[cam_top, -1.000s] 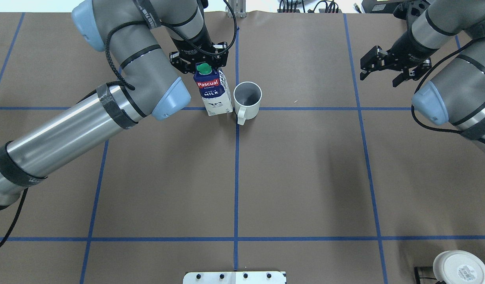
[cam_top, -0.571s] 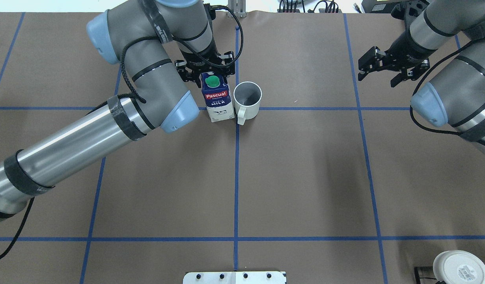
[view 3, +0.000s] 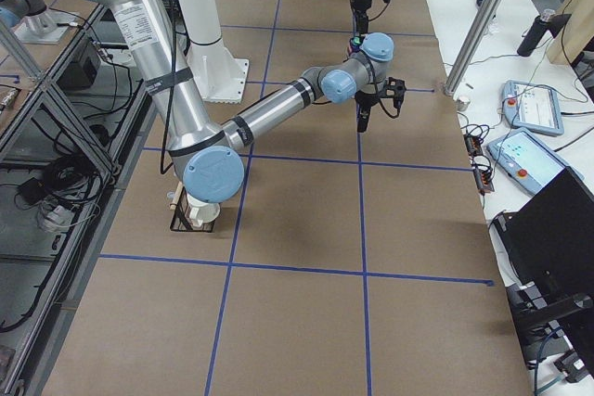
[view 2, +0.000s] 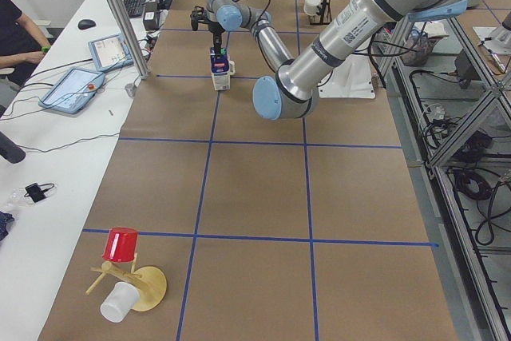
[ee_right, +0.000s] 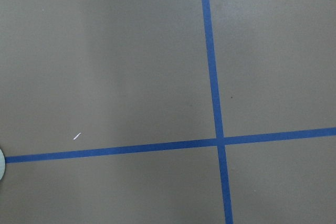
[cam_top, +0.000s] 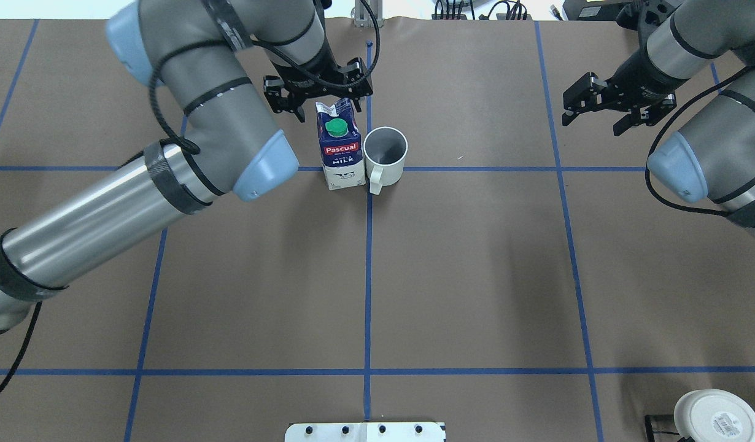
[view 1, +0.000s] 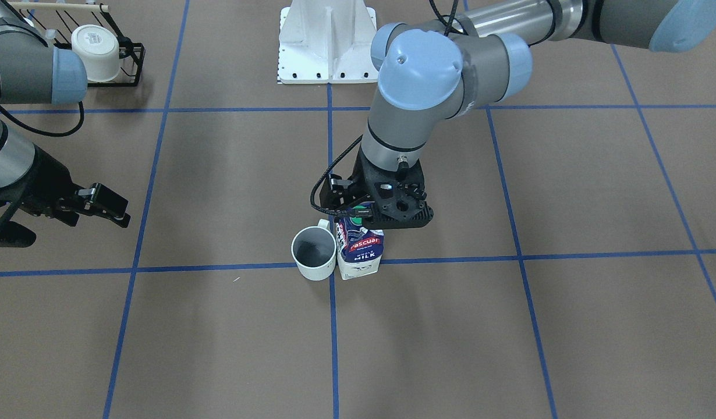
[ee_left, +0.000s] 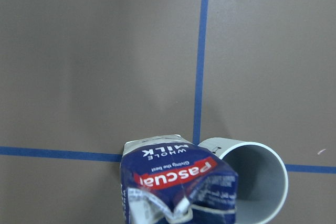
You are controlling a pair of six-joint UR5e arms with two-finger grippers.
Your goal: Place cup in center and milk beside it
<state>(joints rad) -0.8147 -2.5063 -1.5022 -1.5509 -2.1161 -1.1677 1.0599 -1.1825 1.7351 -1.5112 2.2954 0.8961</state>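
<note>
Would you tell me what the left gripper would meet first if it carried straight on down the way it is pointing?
Most likely the milk. The left gripper hangs open, pointing down over its folded top, which shows at the lower edge of the wrist view. The exact alignment is hard to judge.

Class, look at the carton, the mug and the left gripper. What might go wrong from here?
1. The open left gripper hangs close over the milk carton and its folded top; pulling away sideways may clip and topple it.
2. The carton stands close beside the white mug, so any nudge could shove the mug too.
</note>
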